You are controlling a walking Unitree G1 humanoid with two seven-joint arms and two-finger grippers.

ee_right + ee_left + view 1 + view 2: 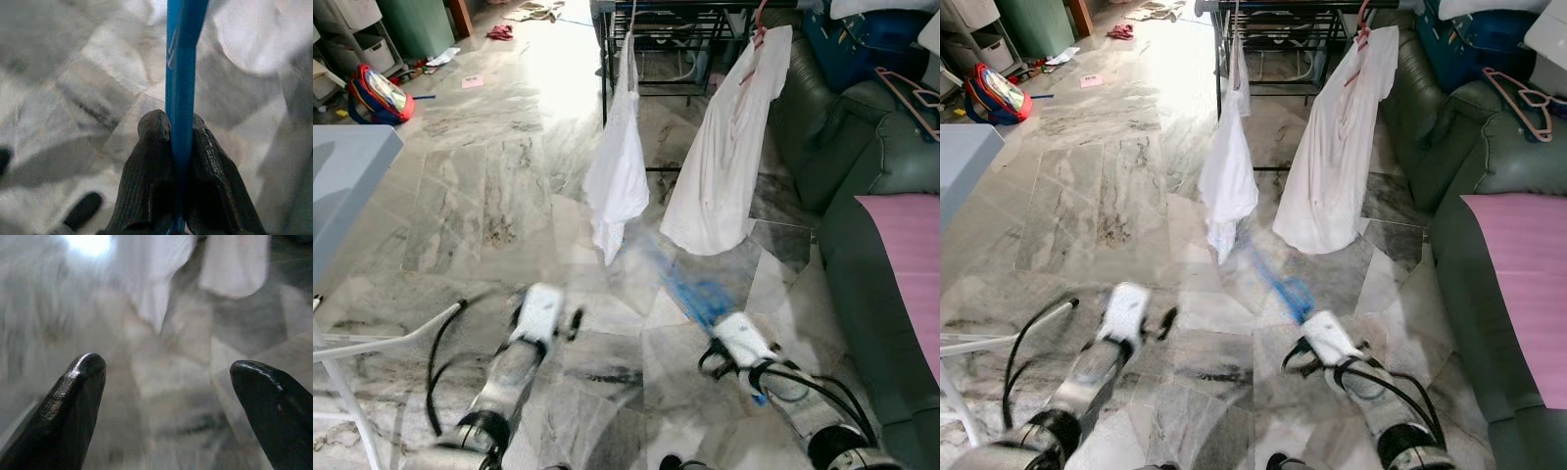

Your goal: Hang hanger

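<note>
Right claw: the right claw (178, 147) is low and near on the right, its two black fingers (151, 176) clenched on the blue plastic hanger (181, 73).
Blue hanger: it reaches from that grip forward and left over the floor, blurred in the head views (690, 289), its far end towards the hanging clothes.
Left claw: the left claw (166, 382) is near on the left, released, its fingers (78, 396) spread well apart with bare floor between them.
Floor: grey-veined marble tiles (489, 186), glaring bright further off.
Near left: the corner of a pale grey worktop (342, 166) above white metal legs.
Right side: a dark green sofa (871, 176) with a pink cloth (906, 255) on its seat and a pink hanger (911, 98) on its arm.
Middle distance: two white garments (729, 147) hang side by side from a black metal rack (661, 39).
Far left: a red and blue backpack (377, 95) lies on the floor.
</note>
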